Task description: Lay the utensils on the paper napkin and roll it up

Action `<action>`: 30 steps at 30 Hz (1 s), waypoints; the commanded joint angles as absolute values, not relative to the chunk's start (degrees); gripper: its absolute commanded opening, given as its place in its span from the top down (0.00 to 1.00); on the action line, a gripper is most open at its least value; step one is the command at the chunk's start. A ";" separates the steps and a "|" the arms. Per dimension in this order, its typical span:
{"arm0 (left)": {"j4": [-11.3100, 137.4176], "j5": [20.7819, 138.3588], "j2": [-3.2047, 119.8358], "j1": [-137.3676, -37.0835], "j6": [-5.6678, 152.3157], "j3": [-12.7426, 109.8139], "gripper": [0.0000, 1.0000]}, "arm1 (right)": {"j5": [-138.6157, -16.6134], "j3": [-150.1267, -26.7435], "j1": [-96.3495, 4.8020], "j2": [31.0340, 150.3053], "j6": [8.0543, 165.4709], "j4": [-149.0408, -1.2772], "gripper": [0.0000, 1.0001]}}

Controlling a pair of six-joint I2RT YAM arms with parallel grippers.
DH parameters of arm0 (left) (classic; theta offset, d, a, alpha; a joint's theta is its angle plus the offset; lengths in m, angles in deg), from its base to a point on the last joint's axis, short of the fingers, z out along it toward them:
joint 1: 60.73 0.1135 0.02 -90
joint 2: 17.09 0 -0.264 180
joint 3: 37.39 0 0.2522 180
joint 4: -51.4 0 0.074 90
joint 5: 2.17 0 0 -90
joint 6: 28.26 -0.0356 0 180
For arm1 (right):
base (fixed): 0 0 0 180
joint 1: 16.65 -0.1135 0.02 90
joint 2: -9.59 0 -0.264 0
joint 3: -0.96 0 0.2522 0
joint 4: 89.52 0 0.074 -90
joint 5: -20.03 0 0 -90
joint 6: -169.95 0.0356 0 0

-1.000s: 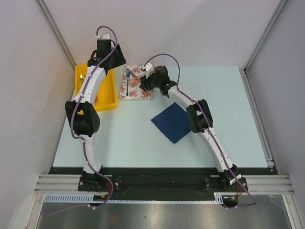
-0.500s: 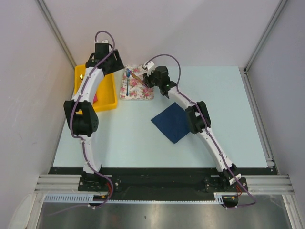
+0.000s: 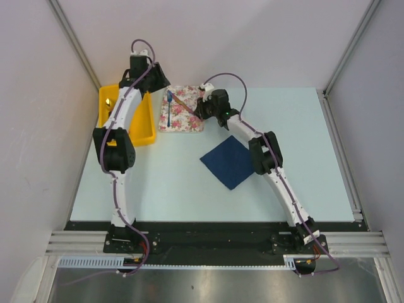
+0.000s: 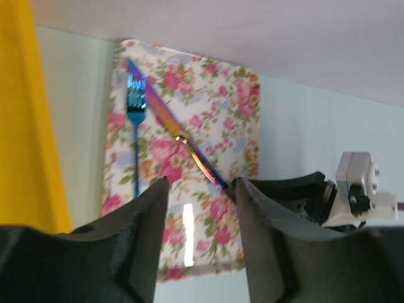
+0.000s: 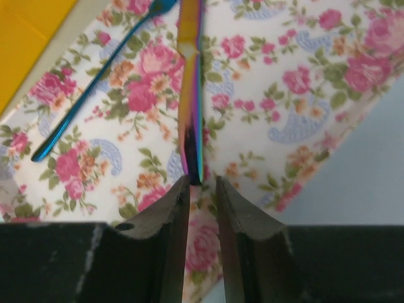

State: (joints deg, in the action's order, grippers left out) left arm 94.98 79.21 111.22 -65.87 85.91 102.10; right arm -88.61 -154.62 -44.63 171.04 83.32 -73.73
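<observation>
- Jaws of the right gripper (image 5: 202, 183) are drawn narrow either side of the knife (image 5: 191, 95) at its near end. A sliver of mat shows beside the handle, so I cannot tell if it is pinched or only straddled.
- Key relation: the knife runs straight ahead out of the right gripper, long axis in line with the fingers (a diagonal across the mat in the top view), tip toward the mat's far-left corner.
- The right arm is clearly the nearer one. The left gripper (image 4: 201, 186) hovers off the mat's far-left side, jaws apart, nothing in them.
- The fork (image 4: 136, 151) is just left of the knife, along the mat's left edge, tines toward the far edge of the tabletop. The two almost meet at the far end and spread apart nearer.
- Both lie on the floral mat (image 3: 183, 120), near the tabletop's far edge, left of centre, beside the yellow bin (image 3: 144, 126).
- The paper napkin (image 3: 227, 163) is flat mid-tabletop, corner-on, well apart from the knife, nothing on it.
- Looks: the knife is slim and flat with a gold-to-purple sheen; the fork is thin, metallic blue (likely slick, so it could pivot in a tip pinch).
</observation>
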 commanded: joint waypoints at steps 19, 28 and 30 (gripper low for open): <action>67.09 71.48 134.25 -67.49 100.68 108.03 0.64 | -101.44 -145.43 -36.16 149.60 97.79 -72.69 0.42; 70.16 68.68 132.15 -67.41 104.63 100.66 0.73 | -102.32 -144.46 -34.40 148.02 98.05 -71.36 0.39; 71.21 68.23 131.45 -67.41 105.16 98.81 0.77 | -102.23 -144.29 -34.23 148.11 98.14 -71.45 0.39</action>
State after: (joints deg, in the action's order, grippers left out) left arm 69.41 70.42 134.61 -67.67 102.34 102.51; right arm -101.13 -144.22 -34.78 152.15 97.31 -71.33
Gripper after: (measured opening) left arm 0.272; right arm 0.609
